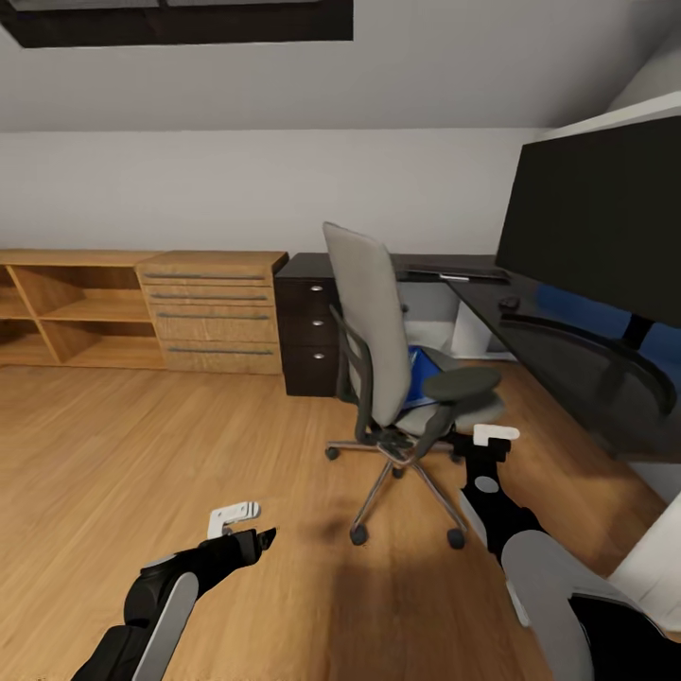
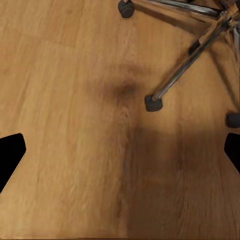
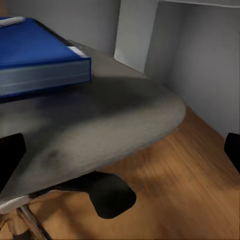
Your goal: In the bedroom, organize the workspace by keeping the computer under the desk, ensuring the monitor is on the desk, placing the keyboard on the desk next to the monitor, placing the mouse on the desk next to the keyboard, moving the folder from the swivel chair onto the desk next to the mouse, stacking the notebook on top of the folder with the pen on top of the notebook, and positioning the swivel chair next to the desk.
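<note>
The grey swivel chair (image 1: 374,326) stands on the wood floor in front of the black desk (image 1: 567,355). On its seat (image 3: 115,125) lies the blue folder (image 1: 423,372) (image 3: 35,57), with a slim white stick, seemingly the pen (image 3: 12,21), on top. The monitor (image 1: 601,218) stands on the desk at the right, the keyboard (image 1: 459,273) and the dark mouse (image 1: 510,303) farther back. A white box, likely the computer (image 1: 470,331), sits under the desk. My right gripper (image 1: 489,445) (image 3: 121,155) is open beside the seat's front edge. My left gripper (image 1: 248,528) (image 2: 122,152) hangs open over bare floor.
A black three-drawer unit (image 1: 307,331) closes the desk's left end. A light wooden drawer chest (image 1: 213,312) and an open shelf (image 1: 76,307) line the back wall. The chair's chrome legs and casters (image 2: 153,102) spread near my left gripper. Open floor lies to the left.
</note>
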Available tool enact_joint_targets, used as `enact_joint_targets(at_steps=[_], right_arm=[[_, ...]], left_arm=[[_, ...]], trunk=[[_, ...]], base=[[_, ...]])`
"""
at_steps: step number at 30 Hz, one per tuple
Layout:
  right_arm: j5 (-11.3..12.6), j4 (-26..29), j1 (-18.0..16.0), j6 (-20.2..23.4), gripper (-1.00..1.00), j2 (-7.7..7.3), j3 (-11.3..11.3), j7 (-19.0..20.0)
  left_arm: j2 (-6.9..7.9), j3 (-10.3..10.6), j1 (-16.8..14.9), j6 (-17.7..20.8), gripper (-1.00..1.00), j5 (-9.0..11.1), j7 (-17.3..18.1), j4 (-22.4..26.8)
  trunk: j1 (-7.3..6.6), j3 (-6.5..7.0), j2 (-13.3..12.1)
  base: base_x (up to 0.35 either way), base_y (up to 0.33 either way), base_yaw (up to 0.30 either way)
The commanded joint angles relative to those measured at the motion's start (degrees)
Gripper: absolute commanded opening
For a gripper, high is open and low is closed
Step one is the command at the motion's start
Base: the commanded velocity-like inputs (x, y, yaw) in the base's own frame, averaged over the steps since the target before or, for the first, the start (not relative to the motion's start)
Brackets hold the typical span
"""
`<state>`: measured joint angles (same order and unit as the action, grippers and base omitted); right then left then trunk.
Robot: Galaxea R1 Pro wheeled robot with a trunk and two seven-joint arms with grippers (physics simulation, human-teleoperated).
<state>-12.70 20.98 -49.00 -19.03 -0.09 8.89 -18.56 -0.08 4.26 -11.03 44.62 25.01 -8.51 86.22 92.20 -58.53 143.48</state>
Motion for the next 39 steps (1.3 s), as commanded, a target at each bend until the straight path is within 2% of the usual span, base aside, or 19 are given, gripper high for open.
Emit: enact_joint_targets(at_steps=[1,6,15,39], right_arm=[[-0.7,-0.1,0.0,-0.1,1.0,0.04,0.2,-0.1],[-0.7,-0.1,0.0,-0.1,1.0,0.07,0.2,-0.1],[-0.7,-0.1,0.0,-0.1,1.0,0.21,0.1,-0.1],[-0.8,0.0,0.0,-0.1,1.0,0.33,0.1,-0.1]], left_arm=[[-0.01,0.0,0.0,0.2,1.0,0.6,-0.5,0.0],[-0.01,0.0,0.0,0.1,1.0,0.6,-0.5,-0.2],[-0.01,0.0,0.0,0.1,1.0,0.6,-0.5,-0.2],[-0.09,0.1,0.0,0.2,1.0,0.6,-0.5,-0.3]], trunk=[[-0.01,-0.05,0.0],[-0.01,-0.05,0.0],[-0.01,-0.02,0.0],[-0.01,0.54,0.0]], base=[[0.0,0.0,0.234],[-0.009,0.031,0.215],[-0.04,0.132,0.069],[0.0,0.001,0.242]])
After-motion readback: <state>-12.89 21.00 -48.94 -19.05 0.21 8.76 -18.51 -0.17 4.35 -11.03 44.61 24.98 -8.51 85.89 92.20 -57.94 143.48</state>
